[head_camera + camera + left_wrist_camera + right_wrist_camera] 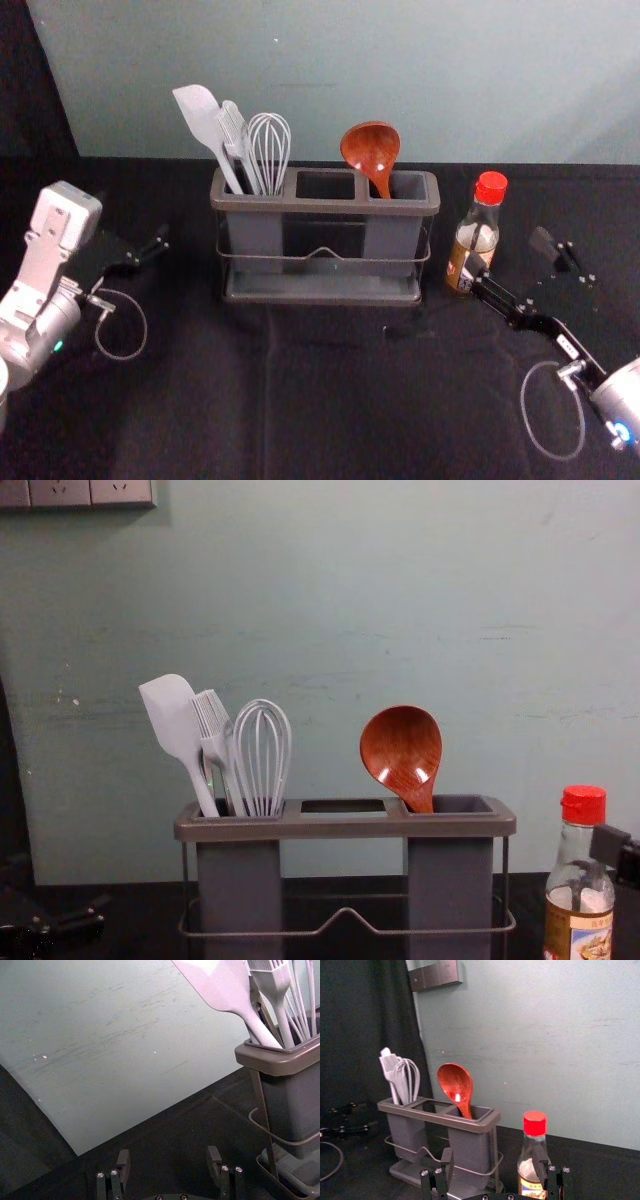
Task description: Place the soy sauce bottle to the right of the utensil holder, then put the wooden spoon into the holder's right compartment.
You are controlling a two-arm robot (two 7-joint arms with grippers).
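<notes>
Since both goals look met, we judge that what remains is withdrawing cleanly. Our boxy, matte grey utensil holder (pixel 340 826) stands on the surface. Toward its four o'clock, the right hand (pixel 493 1160) is wide open, empty; we should back it straight out, sparing the smooth glass soy sauce bottle (pixel 576 865) at three o'clock. Our left hand (pixel 169 1162), nine o'clock, is open, empty. The glossy, round-bowled wooden spoon (pixel 402 752) leans in the right compartment (pixel 450 880).

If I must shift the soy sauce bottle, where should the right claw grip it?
Probably around the body of the bottle, below the red cap, coming in level from the front right: it stands upright, the utensil holder is close on its left, and the right claw is open there.
</notes>
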